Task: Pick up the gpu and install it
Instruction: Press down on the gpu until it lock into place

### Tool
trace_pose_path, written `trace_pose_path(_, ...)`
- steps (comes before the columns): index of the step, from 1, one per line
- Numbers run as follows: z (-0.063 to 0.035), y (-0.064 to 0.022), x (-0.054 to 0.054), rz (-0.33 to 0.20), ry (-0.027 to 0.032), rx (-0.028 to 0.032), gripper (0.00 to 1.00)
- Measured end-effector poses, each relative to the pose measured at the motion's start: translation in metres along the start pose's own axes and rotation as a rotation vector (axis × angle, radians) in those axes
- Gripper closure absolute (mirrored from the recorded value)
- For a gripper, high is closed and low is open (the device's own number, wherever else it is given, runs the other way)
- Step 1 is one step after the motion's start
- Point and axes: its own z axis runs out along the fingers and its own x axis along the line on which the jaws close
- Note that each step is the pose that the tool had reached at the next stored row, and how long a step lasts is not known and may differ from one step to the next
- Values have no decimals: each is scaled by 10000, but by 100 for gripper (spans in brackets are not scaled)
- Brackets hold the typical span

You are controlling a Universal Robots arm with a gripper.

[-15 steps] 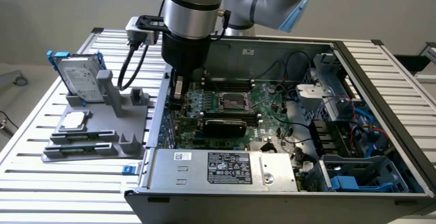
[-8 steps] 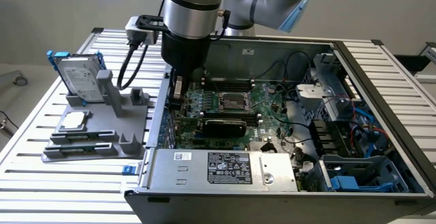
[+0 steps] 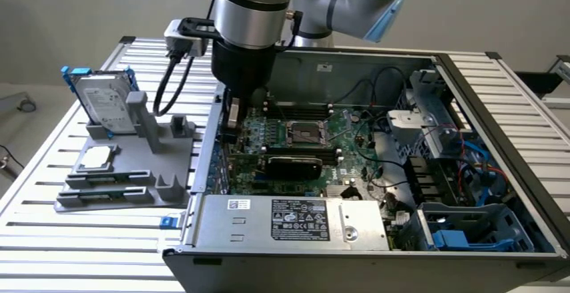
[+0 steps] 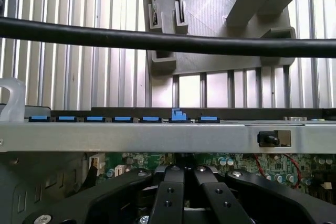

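1. I am hanging over the open computer case (image 3: pixel 463 73), my arm reaching down inside its wall on the exterior view's left.
2. My hand (image 4: pixel 184 182) is sitting low above the green motherboard (image 3: pixel 303 146), and its fingers (image 4: pixel 169 195) are pressed together in the wrist view.
3. Nothing is showing between those black fingers; I am gripping nothing that I can make out.
4. The gpu (image 3: pixel 292 166) is lying in the case, its glossy black shroud stretching across the board just below the square processor socket (image 3: pixel 303 131).
5. It is sitting a little way from my hand, toward the exterior view's right and nearer the camera.
6. Whether it is fully seated in its slot, I cannot tell.
7. The silver power supply (image 3: pixel 285 219) with its black label is resting in the near corner of the case.
8. Outside, on the slatted table (image 3: pixel 89 239), a grey holder (image 3: pixel 133 173) is standing with a hard drive (image 3: pixel 103 103) in a blue frame upright in it.
9. A small square silver chip (image 3: pixel 96 158) is lying flat on that holder.
10. A black cable (image 4: pixel 168 40) is crossing the wrist view in front of the table slats.
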Motion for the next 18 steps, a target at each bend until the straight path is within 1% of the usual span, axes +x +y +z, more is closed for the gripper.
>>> trace_pose_path(8, -42, -67, -2, 0, 1, 0, 89)
trace_pose_path(13, -139, -113, 0, 0, 0, 0, 89)
trace_pose_path(16, -173, -170, 0, -4, 0, 0, 89)
trace_pose_path(18, -190, -231, 1, -14, 2, 0, 89)
